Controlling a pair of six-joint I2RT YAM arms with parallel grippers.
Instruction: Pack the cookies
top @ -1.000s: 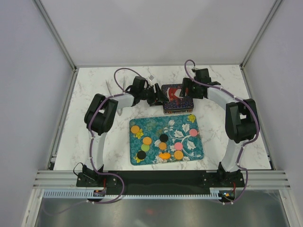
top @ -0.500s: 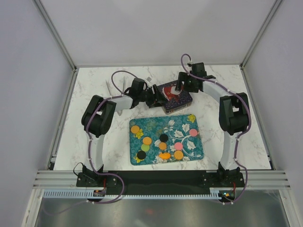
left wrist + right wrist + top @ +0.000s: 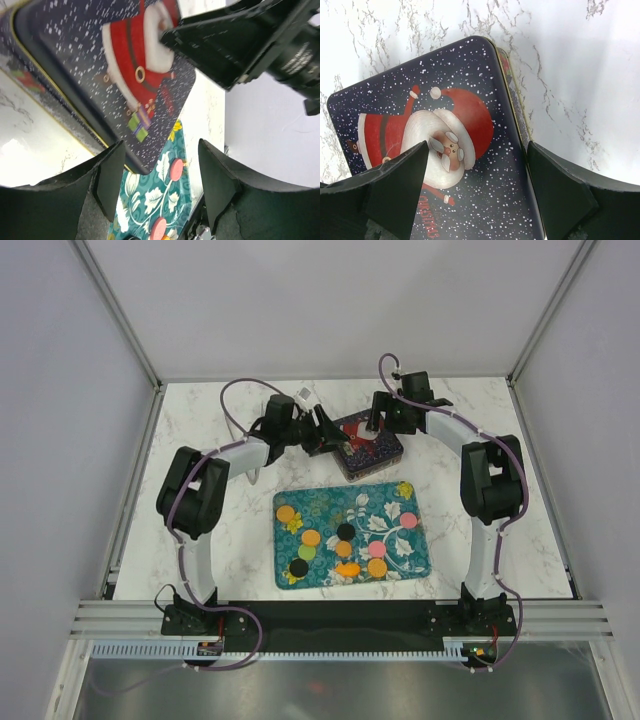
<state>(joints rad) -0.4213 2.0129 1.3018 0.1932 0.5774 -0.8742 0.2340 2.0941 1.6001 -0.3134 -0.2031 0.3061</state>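
The left tool (image 3: pixel 325 431) and right tool (image 3: pixel 379 419) have shifted left and farther back at the Santa tin (image 3: pixel 368 450), which has turned slightly.

Glossy metal tin (image 3: pixel 470 90); marble-look tbl (image 3: pixel 570 60)

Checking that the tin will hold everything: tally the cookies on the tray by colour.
Orange cookies: 4
Pink cookies: 2
Green cookies: 1
Black cookies: 2
Total: 9
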